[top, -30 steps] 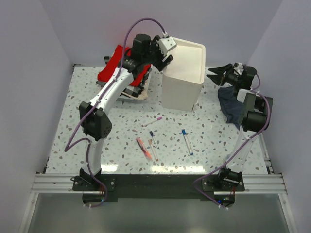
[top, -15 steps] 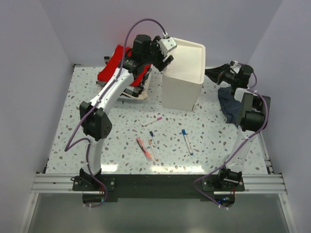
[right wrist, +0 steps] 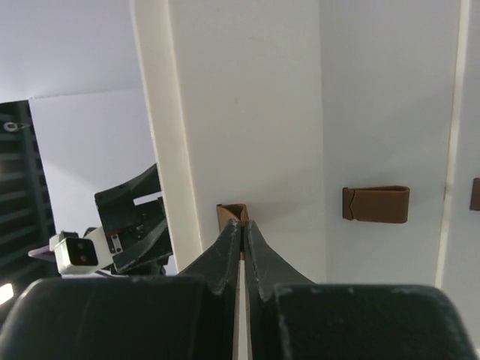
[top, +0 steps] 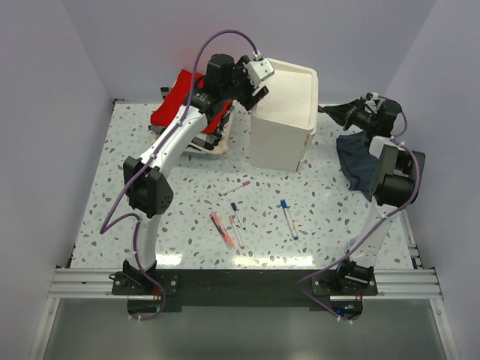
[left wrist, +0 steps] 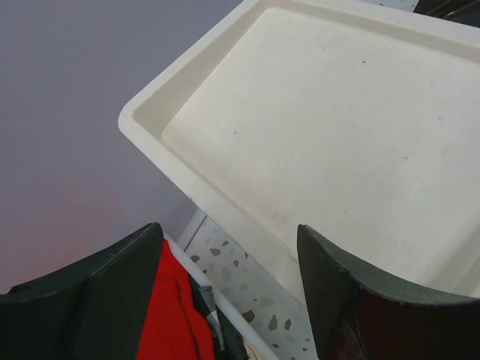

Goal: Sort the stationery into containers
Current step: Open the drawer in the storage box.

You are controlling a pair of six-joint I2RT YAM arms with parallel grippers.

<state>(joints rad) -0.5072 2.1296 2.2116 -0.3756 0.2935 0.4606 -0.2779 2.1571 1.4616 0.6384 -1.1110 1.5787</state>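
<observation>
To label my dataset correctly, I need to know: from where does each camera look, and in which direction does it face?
Top external: above and behind the bases, looking down on the table, pens and drawer unit; both arms show.
Left wrist: high beside the unit, facing down on its top; the open left tool shows.
Right wrist: facing the unit's side with brown handles; the shut right tool shows.
Shared: all see the drawer unit; the right wrist view also shows the left tool.

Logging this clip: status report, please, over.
Left gripper open over the drawer unit. Right gripper shut, tips at a drawer handle. Pens on table, unsorted. Nothing seen blocking.
</observation>
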